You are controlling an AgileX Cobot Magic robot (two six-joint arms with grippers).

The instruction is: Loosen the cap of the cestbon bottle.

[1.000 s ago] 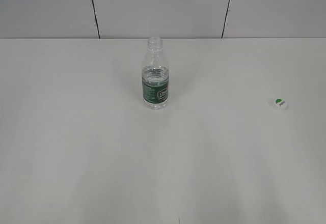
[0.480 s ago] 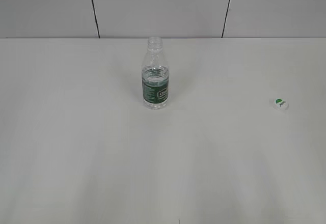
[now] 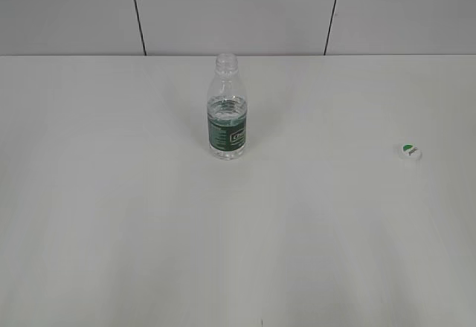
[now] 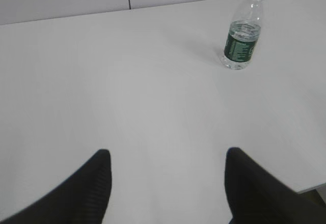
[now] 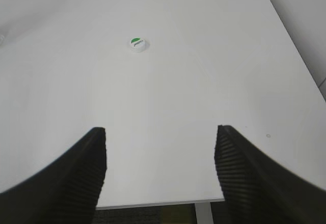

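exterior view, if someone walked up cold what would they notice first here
The cestbon bottle stands upright and uncapped near the middle of the white table, its dark green label the only strong colour. Far off to the right, the cap lies alone on the table, well apart from the bottle. No arm shows in that view; the wrist views show the left gripper and right gripper open and empty.

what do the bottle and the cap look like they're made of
Bottle: looks like thin clear plastic, glossy; water and the table show through it, and a dark green printed label wraps the middle. Cap: seemingly opaque white plastic, smooth, with a green mark printed on top.
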